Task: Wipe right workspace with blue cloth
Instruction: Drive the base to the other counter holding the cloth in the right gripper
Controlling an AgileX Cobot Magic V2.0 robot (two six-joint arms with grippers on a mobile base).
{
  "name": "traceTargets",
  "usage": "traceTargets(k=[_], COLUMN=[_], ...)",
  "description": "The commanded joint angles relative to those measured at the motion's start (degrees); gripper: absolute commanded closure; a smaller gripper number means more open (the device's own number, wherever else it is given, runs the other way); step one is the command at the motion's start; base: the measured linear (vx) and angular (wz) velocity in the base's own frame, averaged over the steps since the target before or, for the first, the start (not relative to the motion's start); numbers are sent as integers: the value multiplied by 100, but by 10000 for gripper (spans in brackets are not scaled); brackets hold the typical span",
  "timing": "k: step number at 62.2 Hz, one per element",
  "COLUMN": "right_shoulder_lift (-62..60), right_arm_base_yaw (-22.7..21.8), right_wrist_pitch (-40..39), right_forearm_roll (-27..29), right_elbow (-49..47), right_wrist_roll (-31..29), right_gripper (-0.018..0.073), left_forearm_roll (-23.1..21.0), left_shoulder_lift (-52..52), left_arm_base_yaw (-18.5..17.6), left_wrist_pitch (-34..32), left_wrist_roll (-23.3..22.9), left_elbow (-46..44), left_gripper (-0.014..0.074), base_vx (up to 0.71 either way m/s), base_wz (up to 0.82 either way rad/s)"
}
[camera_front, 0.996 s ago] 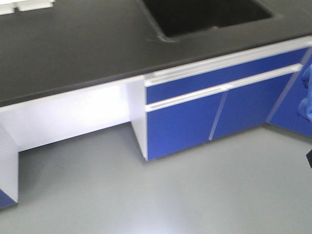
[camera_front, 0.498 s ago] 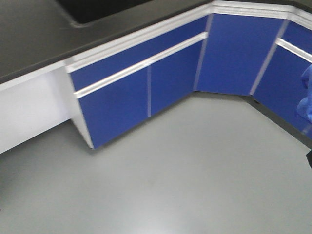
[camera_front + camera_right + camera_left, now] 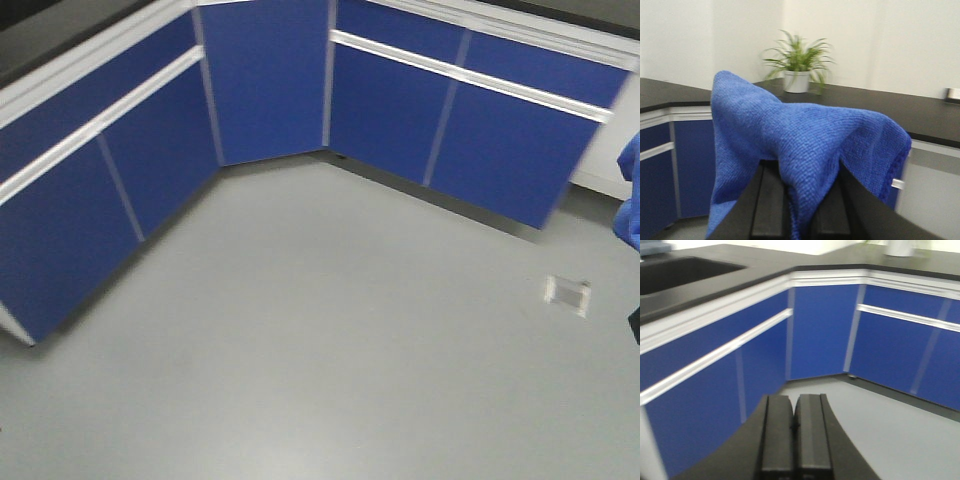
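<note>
The blue cloth [image 3: 805, 135] is draped over my right gripper [image 3: 799, 187], which is shut on a fold of it; the fingertips are hidden under the fabric. In the front view a bit of the cloth [image 3: 630, 190] hangs at the right edge. The right workspace [image 3: 890, 112], a flat black benchtop, lies beyond the cloth and above the right-hand cabinets, and shows as a dark strip [image 3: 590, 12] at the top of the front view. My left gripper [image 3: 793, 402] is shut with nothing in it, held over the floor and facing the cabinet corner.
Blue cabinet doors [image 3: 270, 90] with white rails meet in a corner ahead. A benchtop with a sink [image 3: 675, 272] runs along the left. A potted plant [image 3: 799, 65] stands on the black bench near the corner. A small plate [image 3: 568, 295] lies in the grey floor [image 3: 320, 340].
The front view has swung to the right: the sink benchtop slid out to the left and the cabinet corner moved to the upper middle. The cloth stays at the right edge.
</note>
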Motion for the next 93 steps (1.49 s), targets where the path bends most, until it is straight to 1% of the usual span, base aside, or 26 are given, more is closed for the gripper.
traceTargets(k=[1, 57, 93], right_shoulder_lift=[45, 45, 45], right_arm_base_yaw=[-32, -32, -32], right_wrist_pitch=[-506, -514, -514], right_forearm_roll=[-40, -40, -40], right_elbow=[-153, -153, -153], right_wrist_roll=[-38, -38, -38], right_gripper=[559, 559, 559], left_forearm_roll=[6, 6, 6], left_shoulder_lift=[-93, -93, -93], left_arm_base_yaw=[-28, -28, -28], left_wrist_pitch=[-459, -459, -459], left_wrist_roll=[-49, -49, -49], left_elbow=[174, 174, 174], left_gripper=[602, 602, 602], base_vx=[-18, -13, 10], base_wz=[-69, -60, -50])
